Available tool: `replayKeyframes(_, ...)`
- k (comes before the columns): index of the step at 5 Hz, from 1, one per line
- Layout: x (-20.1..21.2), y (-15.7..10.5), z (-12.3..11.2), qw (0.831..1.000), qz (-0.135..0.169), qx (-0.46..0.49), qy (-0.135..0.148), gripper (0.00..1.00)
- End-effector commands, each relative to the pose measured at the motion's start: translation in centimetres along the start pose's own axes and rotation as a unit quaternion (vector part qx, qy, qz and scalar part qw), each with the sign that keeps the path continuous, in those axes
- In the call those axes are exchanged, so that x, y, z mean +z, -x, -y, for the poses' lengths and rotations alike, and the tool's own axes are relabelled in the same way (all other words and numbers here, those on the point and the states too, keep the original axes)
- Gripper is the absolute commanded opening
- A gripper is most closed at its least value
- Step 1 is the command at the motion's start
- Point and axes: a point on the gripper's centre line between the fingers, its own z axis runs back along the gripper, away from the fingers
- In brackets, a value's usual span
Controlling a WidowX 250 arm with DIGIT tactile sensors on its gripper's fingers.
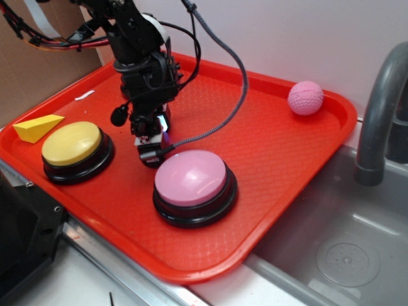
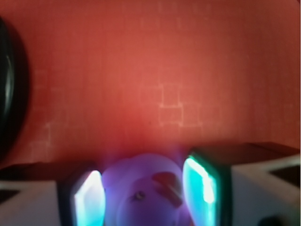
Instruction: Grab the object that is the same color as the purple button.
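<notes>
Purple toy duck (image 2: pixel 143 190) sits low on the red tray (image 1: pixel 274 159) between the hand's (image 1: pixel 153 137) pads (image 2: pixel 200 179), seemingly pinched, so the grasp is underway; lifting straight up comes next.

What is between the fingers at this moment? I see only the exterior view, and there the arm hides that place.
Observer: In the wrist view, a small purple duck sits between the two glowing pads of the gripper.
Operator: Do the pads press on it?
Observer: I cannot tell, because the picture is blurred. The duck lies very close to both pads, and its red-orange beak is visible.
Operator: Is something else near the duck?
Observer: Only a black button base at the left edge of the wrist picture. Beyond the duck there is bare red tray.
</notes>
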Motion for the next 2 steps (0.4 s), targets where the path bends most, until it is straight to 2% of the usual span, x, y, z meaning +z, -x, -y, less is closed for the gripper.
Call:
replayKeyframes(1,5.3,-1.1,-0.5,0.995,-0.021,0.100,0.000,0.00)
replayKeyframes(2,9.3,-3.8,-1.6,0.986,-0.026,0.160,-0.030,0.00)
